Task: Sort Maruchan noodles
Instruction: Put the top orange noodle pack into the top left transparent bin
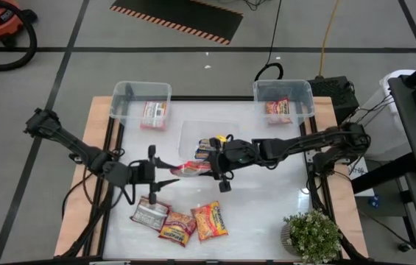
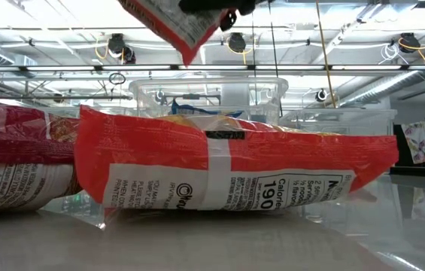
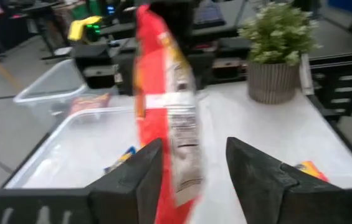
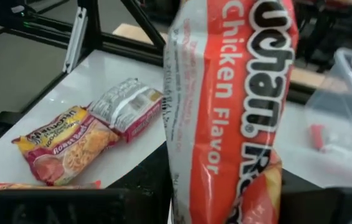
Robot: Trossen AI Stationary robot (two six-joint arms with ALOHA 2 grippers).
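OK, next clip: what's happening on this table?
Two arms are sorting ramen packets. Mid-table, above the middle bin, an orange chicken-flavor packet hangs between them: the right hand grips it, while the left hand has its fingers spread on either side of it, which looks like a handover. Three packets lie at the table's front, and the two back bins each hold one.

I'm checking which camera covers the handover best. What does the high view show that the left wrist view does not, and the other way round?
Only the high view shows both far bins, three packets at the near edge, and the right pincer. Only the left wrist view shows the packet up close between the left pincer's open fingers. Both show the orange chicken packet and the potted plant.
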